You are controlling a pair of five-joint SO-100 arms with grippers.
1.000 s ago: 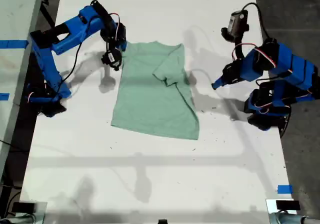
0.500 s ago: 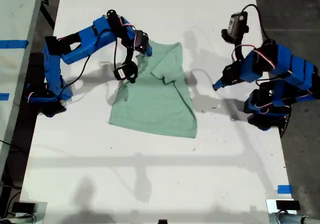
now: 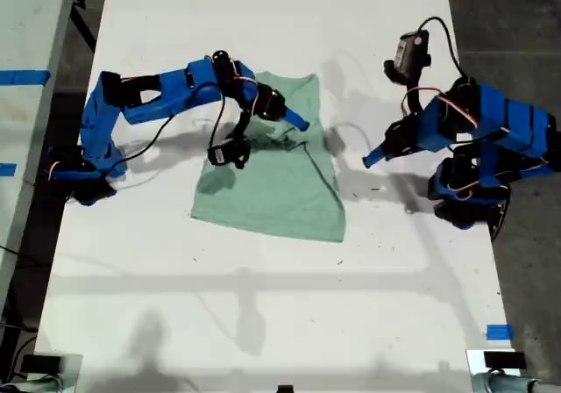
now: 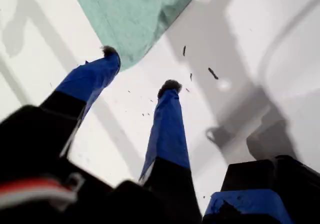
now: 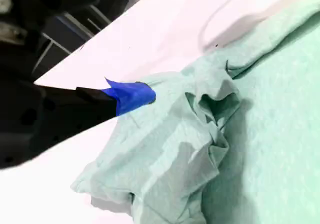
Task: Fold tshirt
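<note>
This looks like a robotics lab or test bench, not a home. A long white tabletop (image 3: 263, 323) fills the exterior view, with a green T-shirt lying on it among scuffs and dark specks, and it sits on a dark grey floor (image 3: 517, 25) like concrete. Two small blue hobby-style arms are fixed at its long edges, their servos and looped cables exposed. Strips of blue tape (image 3: 499, 332) mark spots on the tabletop's edge and on a pale surface (image 3: 26, 25) at the exterior view's left. Hard overhead light throws crisp shadows across the white.
</note>
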